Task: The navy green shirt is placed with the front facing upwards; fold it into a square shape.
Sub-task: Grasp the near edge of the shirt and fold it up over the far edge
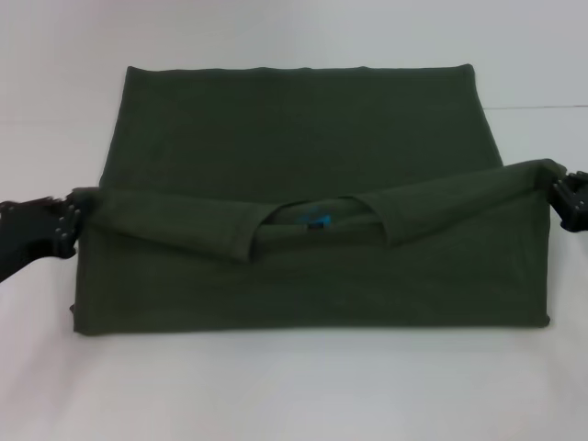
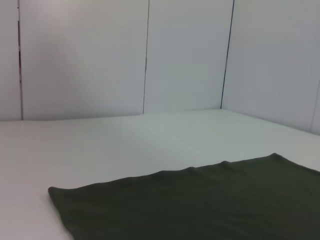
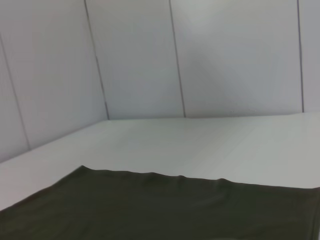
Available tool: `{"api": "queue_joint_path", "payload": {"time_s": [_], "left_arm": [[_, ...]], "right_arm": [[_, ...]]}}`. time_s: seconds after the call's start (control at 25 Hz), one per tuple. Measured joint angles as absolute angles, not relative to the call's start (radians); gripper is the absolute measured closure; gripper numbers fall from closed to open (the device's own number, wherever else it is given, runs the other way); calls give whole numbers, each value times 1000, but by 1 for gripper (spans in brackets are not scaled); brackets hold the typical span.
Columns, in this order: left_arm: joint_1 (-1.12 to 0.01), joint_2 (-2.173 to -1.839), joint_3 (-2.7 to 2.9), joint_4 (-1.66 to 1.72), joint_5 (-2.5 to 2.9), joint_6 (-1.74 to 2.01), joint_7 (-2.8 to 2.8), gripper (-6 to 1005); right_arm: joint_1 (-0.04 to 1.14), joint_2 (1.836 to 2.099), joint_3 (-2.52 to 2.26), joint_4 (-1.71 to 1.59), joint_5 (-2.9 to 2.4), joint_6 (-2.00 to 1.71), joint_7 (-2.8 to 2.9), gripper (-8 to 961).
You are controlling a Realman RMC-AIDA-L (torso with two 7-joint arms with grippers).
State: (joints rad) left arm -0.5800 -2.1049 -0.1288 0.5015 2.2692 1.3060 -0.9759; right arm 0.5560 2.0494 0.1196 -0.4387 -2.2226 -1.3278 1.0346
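The navy green shirt (image 1: 294, 129) lies across the white table (image 1: 294, 395) in the head view, its plain green side up. A raised fold runs across its middle, with the collar and a small blue neck label (image 1: 319, 220) showing at the centre. My left gripper (image 1: 73, 219) is shut on the fold's left end. My right gripper (image 1: 558, 188) is shut on its right end. Both hold the fold slightly above the cloth below. The left wrist view shows the shirt's far part (image 2: 200, 205); the right wrist view shows it too (image 3: 160, 205). No lettering shows.
White wall panels (image 2: 150, 55) stand behind the table, and they show in the right wrist view (image 3: 175, 55) as well. Bare white table surrounds the shirt on all sides.
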Motion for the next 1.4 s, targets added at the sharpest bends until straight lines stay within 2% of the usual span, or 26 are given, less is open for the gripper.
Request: {"api": "queue_joint_path", "payload": {"time_s": [0.76,1.4], "left_arm": [[-693,-2121,-99,432,2197,1053,-929,973],[-754,-2117,-86,385,2165,913,-906,972]], "right_arm": [[684,2054,71,-385,-2223,-1038,1035,907],[717,2046,-15,-356,-2146,-920,1035,908]]}}
